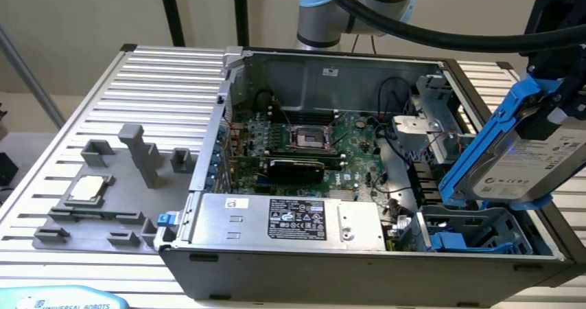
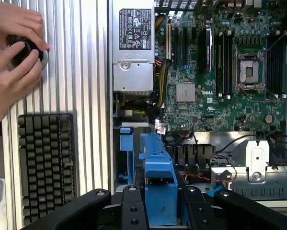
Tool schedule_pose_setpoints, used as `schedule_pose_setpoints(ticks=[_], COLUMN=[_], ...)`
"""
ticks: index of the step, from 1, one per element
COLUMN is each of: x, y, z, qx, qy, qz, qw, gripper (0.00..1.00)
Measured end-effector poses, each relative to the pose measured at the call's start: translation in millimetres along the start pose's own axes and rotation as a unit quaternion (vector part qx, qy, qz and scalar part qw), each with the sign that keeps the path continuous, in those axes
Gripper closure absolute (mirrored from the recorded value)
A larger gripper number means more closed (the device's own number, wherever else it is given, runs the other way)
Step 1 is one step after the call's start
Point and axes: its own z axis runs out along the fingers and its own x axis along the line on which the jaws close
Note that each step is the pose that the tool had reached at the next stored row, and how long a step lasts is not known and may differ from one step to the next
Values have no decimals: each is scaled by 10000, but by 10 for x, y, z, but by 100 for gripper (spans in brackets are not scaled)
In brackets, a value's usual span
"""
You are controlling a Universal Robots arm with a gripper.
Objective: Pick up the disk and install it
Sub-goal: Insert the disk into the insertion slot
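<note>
Exterior view: the disk (image 1: 526,161) hangs tilted in the gripper (image 1: 556,103) over the drive bay (image 1: 476,232), near corner of the PC case (image 1: 366,268), at the exterior view's right. I reckon it could go in crooked and jam on the bay's rim. Wrist view: red wires (image 2: 219,175) nearby might snag too. The fingers (image 2: 132,211) are clamped partway, grasping its blue frame.

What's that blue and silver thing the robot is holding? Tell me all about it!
It is the disk: a flat silver-grey box with a white printed label, clipped in a bright blue plastic frame. The robot's hand grips it by its upper end, so it hangs tilted in the air above the open computer case.
</note>
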Motion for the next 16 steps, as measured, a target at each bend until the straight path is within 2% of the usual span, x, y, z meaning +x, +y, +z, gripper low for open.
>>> schedule_pose_setpoints(ticks=[3, 7, 11, 16], x=[8, 87, 183, 206], y=[0, -1, -4, 21], z=[9, 62, 130, 200], qx=[2, 1, 0, -3], qy=[-8, -61, -95, -158], qz=[-1, -1, -3, -18], qw=[10000, 10000, 10000, 9999], gripper=[67, 67, 67, 67])
